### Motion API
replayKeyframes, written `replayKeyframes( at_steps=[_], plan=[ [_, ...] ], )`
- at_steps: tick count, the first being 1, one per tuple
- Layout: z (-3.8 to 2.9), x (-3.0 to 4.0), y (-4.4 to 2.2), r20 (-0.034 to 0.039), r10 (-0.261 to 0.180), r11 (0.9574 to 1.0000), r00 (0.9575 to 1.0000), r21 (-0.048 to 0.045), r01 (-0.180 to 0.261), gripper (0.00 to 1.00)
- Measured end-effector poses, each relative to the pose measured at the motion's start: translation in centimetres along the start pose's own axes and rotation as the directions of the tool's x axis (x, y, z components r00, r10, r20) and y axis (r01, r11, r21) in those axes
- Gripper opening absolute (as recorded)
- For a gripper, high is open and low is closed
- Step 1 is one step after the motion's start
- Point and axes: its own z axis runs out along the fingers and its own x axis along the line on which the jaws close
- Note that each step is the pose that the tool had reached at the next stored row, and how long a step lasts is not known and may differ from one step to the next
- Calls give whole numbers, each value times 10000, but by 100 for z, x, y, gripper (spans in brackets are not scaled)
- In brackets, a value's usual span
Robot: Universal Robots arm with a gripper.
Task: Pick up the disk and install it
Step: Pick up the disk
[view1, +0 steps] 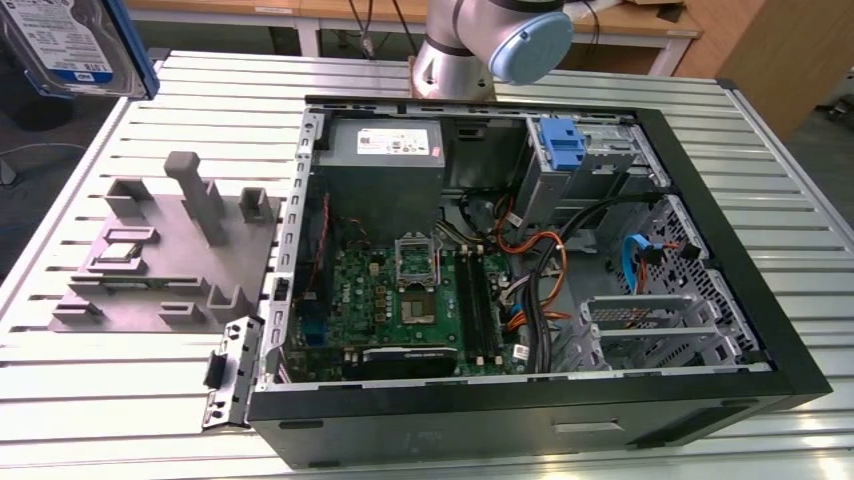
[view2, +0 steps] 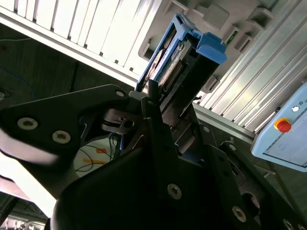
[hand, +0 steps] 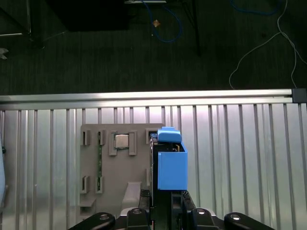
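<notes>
The silver-grey metal disk with its white-and-blue label and blue plastic carrier [view1: 67, 45] is up in the air above the edge of the slatted aluminium table [view1: 187, 70] on the exterior view's left, well clear of the surface. The black two-fingered gripper [view2: 168, 103] is clamped on it, one finger on each flat side, holding it on edge with the carrier's blue tab pointing away from the wrist.

In the first wrist view the disk [hand: 171, 167] hangs over the pale grey moulded fixture block [hand: 115, 167], with bare slats between that block and the table's long rail. The floor with loose cables lies beyond.

The open black computer case [view1: 747, 280] fills most of the table toward the exterior view's right. In it are a grey power supply box [view1: 387, 140], a green motherboard [view1: 400, 300] and a blue plastic bracket [view1: 566, 145] at its far corner. The arm's silver-and-blue joint [view1: 487, 40] stands at the far edge behind the case.
</notes>
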Motion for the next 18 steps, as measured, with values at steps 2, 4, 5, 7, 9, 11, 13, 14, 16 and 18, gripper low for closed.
replayKeyframes(
  at_steps=[2,4,5,7,9,11,13,14,16,18],
  plan=[
    [-1,0,0,0,0,10000,10000,0,0,35],
    [-3,-1,-7,-2,0,10000,10000,-3,0,35],
    [-3,-1,-15,-2,0,10000,10000,-3,0,35],
    [-3,-2,-40,-1,0,10000,10000,-1,0,35],
    [-6,-3,-74,-1,0,10000,10000,-1,0,35],
    [-7,-5,-109,0,0,10000,10000,-1,0,35],
    [-10,-6,-144,-1,0,10000,10000,-2,0,35],
    [-11,-7,-161,-1,1,10000,10000,-2,-1,35],
    [-13,-9,-198,-1,1,10000,10000,-1,-1,35],
    [-14,-10,-230,0,0,10000,10000,0,0,35]
  ],
)
